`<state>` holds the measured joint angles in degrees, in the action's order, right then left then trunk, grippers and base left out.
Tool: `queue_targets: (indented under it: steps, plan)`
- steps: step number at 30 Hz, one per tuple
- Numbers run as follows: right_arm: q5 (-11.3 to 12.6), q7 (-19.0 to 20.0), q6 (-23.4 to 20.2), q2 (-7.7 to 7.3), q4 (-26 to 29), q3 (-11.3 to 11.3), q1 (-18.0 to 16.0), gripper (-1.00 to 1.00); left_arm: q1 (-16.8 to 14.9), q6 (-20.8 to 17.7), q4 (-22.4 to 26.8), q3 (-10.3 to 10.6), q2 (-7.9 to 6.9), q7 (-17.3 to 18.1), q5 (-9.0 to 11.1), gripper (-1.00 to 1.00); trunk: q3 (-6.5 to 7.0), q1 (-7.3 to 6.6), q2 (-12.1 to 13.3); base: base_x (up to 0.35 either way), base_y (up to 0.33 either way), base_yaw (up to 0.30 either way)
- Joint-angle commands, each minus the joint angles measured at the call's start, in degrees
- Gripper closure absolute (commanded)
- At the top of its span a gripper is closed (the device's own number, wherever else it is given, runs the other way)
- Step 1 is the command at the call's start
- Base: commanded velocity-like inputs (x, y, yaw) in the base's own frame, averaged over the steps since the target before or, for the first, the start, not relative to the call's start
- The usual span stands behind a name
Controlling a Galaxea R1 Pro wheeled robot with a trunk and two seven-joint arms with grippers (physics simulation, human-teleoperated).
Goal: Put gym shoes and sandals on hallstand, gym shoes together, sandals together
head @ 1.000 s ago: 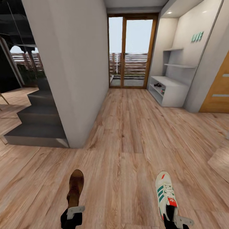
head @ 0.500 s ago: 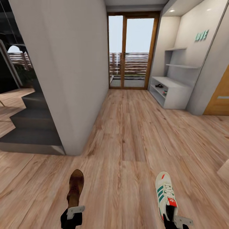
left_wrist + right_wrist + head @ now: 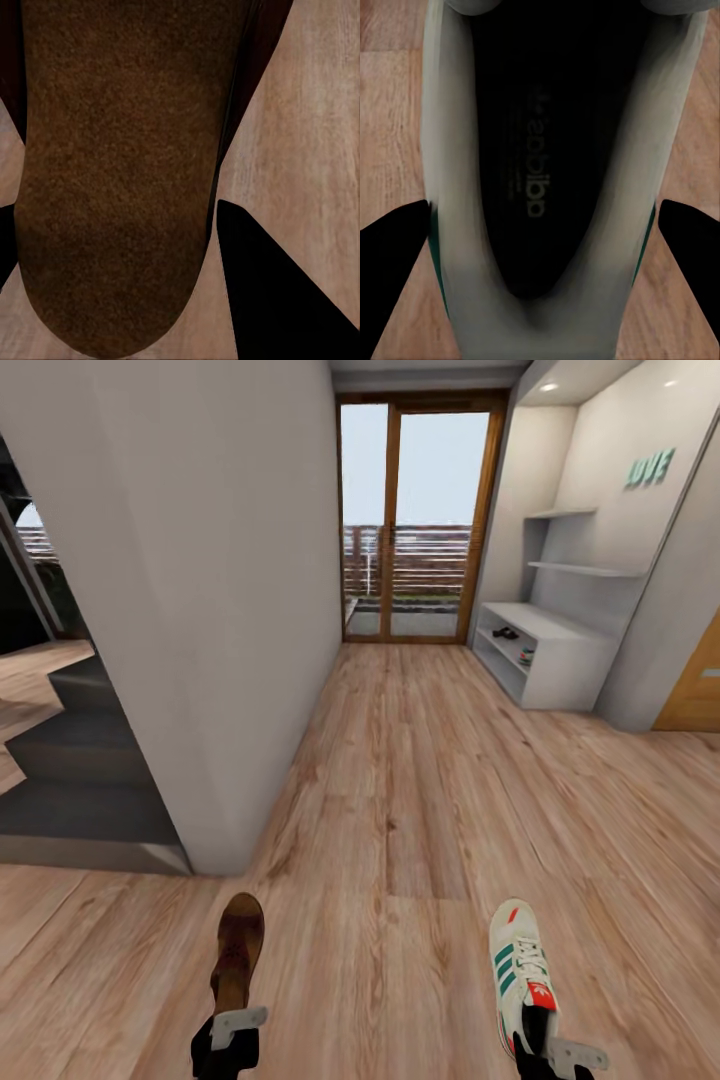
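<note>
1. Sandal (image 3: 238, 950): dark brown leather, carried above the corridor floor (image 3: 400, 790) at the lower left of the head view, toe pointing forward. It is clamped at its heel end by the left gripper (image 3: 236, 1024). In the left wrist view its tan-brown footbed (image 3: 120, 172) is seen running out between the two dark fingers (image 3: 277, 292), which are closed against its sides.

2. Gym shoe (image 3: 520, 970): white, green side stripes, red tongue patch, carried at the lower right of the head view, toe forward. It is held at the heel by the right gripper (image 3: 555, 1052). In the right wrist view the shoe's dark opening (image 3: 544, 150) is seen, with the fingers (image 3: 394, 255) pressed to its outer walls.

3. Change noted: against the earlier head views, the hallstand (image 3: 545, 660), the glass door (image 3: 415, 520) and the grey wall (image 3: 200, 610) are all drawn larger and shifted as one. This is read as travel of the base and camera down the corridor; both shoes are unchanged relative to their grippers.

4. Meaning for the task: carrying is judged under way, with one gym shoe and one sandal already on the rack and these two still to be placed. The hallstand is well apart from both held shoes, ahead and to the right.

5. Hallstand contents: a dark sandal (image 3: 506, 632) and a coloured gym shoe are seen in its compartments.
</note>
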<state>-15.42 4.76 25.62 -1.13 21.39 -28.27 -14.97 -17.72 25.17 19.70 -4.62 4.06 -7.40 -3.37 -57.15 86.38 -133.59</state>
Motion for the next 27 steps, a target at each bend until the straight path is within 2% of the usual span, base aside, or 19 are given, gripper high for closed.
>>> queue_targets:
  steps: [1, 27]
  plan:
    - [-0.2, 0.4, 0.2, 0.04, 0.0, -0.5, -0.1, 1.0, 0.0, 0.1, 0.0, -0.4, 0.06, -0.1, -0.6, 1.0, -0.05, 0.02, 0.0, 0.336, 0.0, 0.0]
    - [-0.2, 0.4, 0.2, 0.04, 0.0, -0.5, -0.1, 1.0, 0.0, 0.1, -0.1, -0.4, 0.07, -0.1, -0.6, 1.0, -0.05, 0.02, 0.0, 0.336, 0.0, 0.0]
